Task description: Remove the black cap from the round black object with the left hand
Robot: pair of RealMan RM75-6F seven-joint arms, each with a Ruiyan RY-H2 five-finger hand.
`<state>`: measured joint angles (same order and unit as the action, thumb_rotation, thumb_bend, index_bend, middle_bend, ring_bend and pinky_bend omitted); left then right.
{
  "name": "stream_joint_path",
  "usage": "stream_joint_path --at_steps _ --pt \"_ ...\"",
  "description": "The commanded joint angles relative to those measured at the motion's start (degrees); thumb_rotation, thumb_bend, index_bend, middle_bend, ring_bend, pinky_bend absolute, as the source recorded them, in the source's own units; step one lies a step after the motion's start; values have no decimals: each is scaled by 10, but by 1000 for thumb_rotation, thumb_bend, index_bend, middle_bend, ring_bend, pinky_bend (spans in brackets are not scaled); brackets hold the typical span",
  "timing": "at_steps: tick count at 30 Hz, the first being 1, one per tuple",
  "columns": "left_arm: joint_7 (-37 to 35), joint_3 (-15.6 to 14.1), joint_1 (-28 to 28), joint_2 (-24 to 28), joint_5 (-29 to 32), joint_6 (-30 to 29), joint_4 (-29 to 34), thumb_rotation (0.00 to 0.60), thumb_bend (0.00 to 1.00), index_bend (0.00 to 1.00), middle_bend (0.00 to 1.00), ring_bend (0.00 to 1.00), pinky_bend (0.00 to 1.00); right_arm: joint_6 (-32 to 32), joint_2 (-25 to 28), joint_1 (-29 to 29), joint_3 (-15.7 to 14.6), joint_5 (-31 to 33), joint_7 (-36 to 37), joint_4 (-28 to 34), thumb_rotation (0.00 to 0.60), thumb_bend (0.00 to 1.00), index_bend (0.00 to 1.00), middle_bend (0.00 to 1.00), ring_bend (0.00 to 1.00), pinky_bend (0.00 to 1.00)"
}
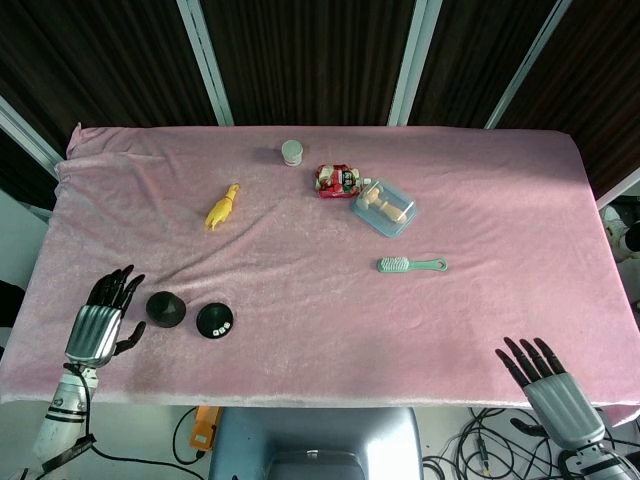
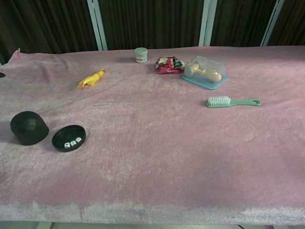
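The black cap [image 1: 165, 309] [image 2: 29, 127] stands on the pink cloth at the front left, dome up. Just right of it lies the round black object [image 1: 215, 320] [image 2: 69, 138], an open shallow dish with small white dice inside. My left hand [image 1: 102, 320] is to the left of the cap, apart from it, fingers spread and holding nothing; the chest view does not show it. My right hand [image 1: 541, 373] hangs off the table's front right edge with fingers spread, empty.
A yellow toy [image 1: 223, 207] lies mid left. At the back stand a small white jar [image 1: 291, 152], a red snack packet [image 1: 336, 180] and a clear box [image 1: 384, 207]. A green brush [image 1: 411, 265] lies right of centre.
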<state>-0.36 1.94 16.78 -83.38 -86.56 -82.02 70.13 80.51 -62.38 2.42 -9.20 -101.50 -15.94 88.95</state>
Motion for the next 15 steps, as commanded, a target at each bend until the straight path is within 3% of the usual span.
stream_joint_path --at_steps 1,9,15 --pt "26 -30 -45 64 -41 -65 63 600 346 173 50 5 125 15 -3 -5 2 -6 12 -8 600 47 0 0 0 84" --pt "34 -69 -91 122 -83 -113 119 600 348 190 76 14 126 32 -9 -10 7 -8 23 -17 600 46 0 0 0 84" --pt "50 -73 -97 136 -71 -88 141 600 348 222 80 17 126 34 -10 -11 7 -10 24 -20 600 47 0 0 0 84"
